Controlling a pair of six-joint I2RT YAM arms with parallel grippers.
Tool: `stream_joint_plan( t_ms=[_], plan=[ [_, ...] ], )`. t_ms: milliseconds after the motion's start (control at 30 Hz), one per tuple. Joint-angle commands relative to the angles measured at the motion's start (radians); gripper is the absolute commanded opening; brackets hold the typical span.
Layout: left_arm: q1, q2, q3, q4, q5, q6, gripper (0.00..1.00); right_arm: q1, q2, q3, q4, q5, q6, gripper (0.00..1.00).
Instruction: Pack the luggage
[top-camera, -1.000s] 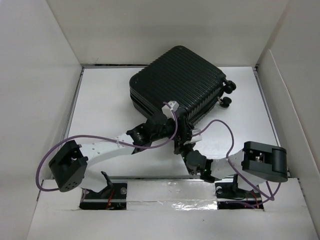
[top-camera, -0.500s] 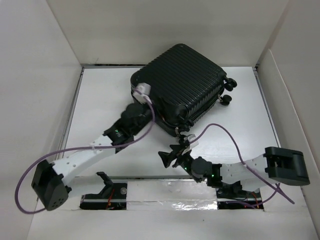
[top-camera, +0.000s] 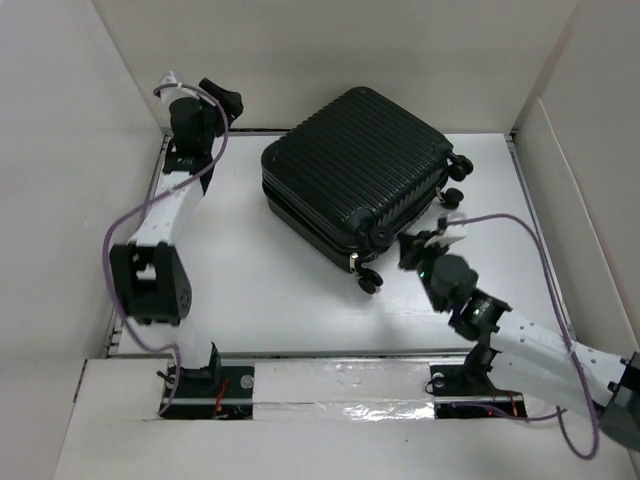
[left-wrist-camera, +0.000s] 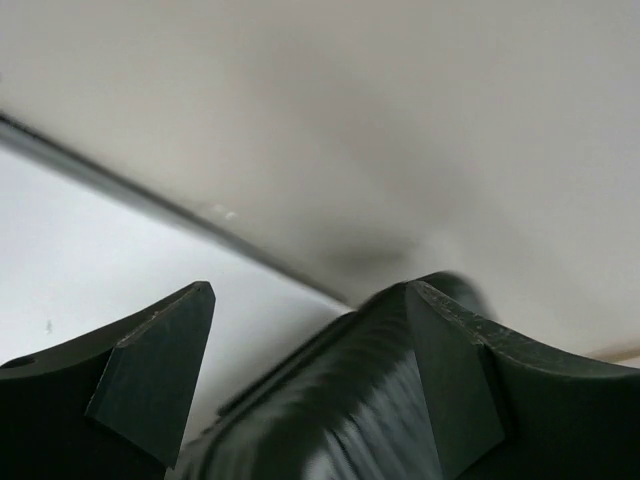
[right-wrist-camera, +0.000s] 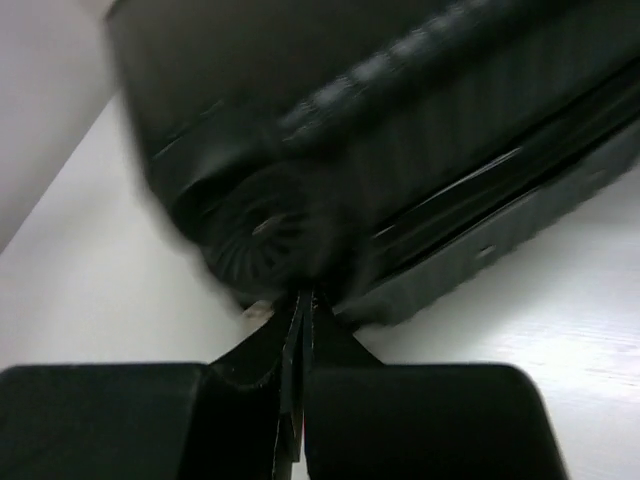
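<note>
The luggage before me is a small black hard-shell suitcase with ribbed shells, shut, one shell stacked on the other with a dark seam running round between them. It lies flat on the white table, turned cornerwise, far of the middle and a little to the right. Small black caster wheels stick out at its near corner, and another pair at its right corner. From my right wrist one wheel shows close up, blurred
</note>
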Motion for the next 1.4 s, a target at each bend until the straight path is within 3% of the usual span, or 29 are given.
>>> stream_joint_plan(
  t_ms=[0,133,267,333,500,667,867,1000,1200,1367],
  plan=[
    [0.006,0.183,0.169,-0.19,0.123,0.079,0.75,-0.319,0.004,0.068,-0.087,-0.142,-0.073,0.0],
    [0.006,0.377,0.241,-0.207,0.158,0.124,0.77,-0.514,0.128,0.134,-0.068,-0.328,-0.086,0.01],
    [-0.006,0.486,0.301,-0.199,0.226,0.146,0.78,-0.611,0.242,0.188,-0.058,-0.38,-0.086,0.04],
    [-0.02,0.524,0.323,-0.187,0.224,0.149,0.78,-0.645,0.31,0.192,0.02,-0.449,-0.092,0.09],
    [-0.054,0.598,0.427,-0.198,0.26,0.159,0.79,-0.667,0.478,0.277,-0.002,-0.474,-0.079,0.09],
    [-0.063,0.627,0.421,-0.175,0.296,0.164,0.79,-0.687,0.584,0.286,0.078,-0.521,-0.068,0.1],
    [-0.063,0.476,0.052,0.087,0.324,0.03,0.79,-0.687,0.667,0.352,0.067,-0.581,-0.091,0.11],
    [-0.063,0.325,-0.302,0.301,0.255,-0.064,0.78,-0.668,0.693,0.372,0.084,-0.627,-0.119,0.11],
    [-0.083,0.082,-0.629,0.443,0.172,-0.112,0.78,-0.624,0.693,0.401,0.073,-0.672,-0.154,0.11],
    [-0.132,-0.172,-0.794,0.454,0.088,-0.126,0.78,-0.584,0.759,0.487,0.007,-0.767,-0.209,0.12]
  ],
)
